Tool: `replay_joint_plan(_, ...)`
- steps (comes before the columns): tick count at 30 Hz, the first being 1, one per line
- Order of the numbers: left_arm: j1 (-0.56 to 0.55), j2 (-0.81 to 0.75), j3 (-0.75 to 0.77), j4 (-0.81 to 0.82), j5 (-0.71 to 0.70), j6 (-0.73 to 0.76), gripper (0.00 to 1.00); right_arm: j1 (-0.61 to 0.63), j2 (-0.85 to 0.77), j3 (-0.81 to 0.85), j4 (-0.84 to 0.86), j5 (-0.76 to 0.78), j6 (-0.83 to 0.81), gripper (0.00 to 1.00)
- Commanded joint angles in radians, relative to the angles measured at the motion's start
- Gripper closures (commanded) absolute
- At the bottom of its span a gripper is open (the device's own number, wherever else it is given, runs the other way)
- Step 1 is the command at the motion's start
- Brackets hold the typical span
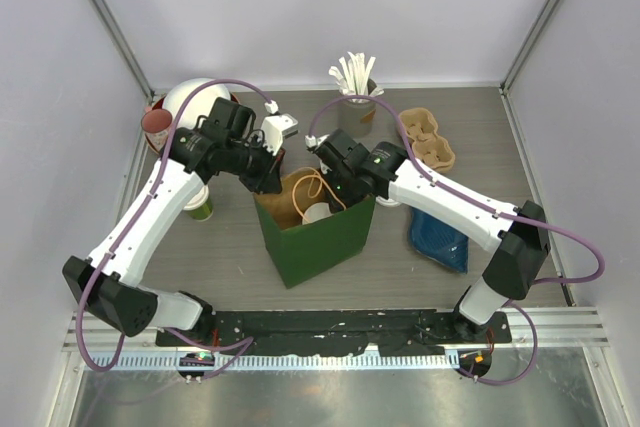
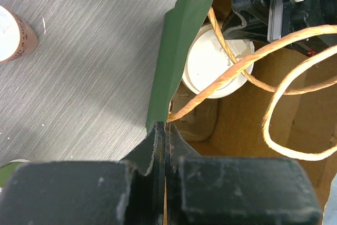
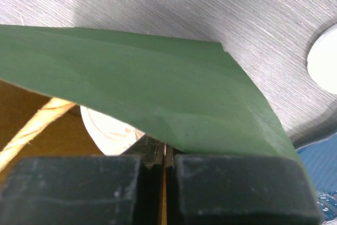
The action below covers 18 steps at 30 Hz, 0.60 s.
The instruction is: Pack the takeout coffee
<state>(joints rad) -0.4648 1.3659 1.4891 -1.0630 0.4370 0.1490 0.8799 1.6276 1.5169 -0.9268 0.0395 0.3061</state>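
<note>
My left jaws are clenched on the rim of the green paper bag (image 1: 320, 239), my right on the cup inside. One lidded cup (image 2: 215, 67) stands inside; another green cup (image 1: 202, 209) waits leftward, nearer my left arm (image 1: 160, 197).

left arm (image 1: 150, 212), right arm (image 1: 450, 205): white links, black joints, purple cables (image 1: 225, 83)
</note>
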Motion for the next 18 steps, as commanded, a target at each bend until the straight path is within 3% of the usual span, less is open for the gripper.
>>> replay_joint_plan(1, 0.002, -0.036, -0.004, -0.003, -0.034, 0.024, 1.0, 0.001, 0.015, 0.022, -0.076, 0.036, 0.019, 0.99)
replay_joint_plan(12, 0.002, -0.039, -0.003, -0.009, -0.032, 0.029, 1.0, 0.001, 0.038, 0.011, -0.076, 0.069, 0.018, 0.99)
replay_joint_plan(18, 0.003, -0.039, 0.002, -0.014, -0.03, 0.03, 1.0, 0.002, 0.038, 0.016, -0.076, 0.08, 0.013, 0.82)
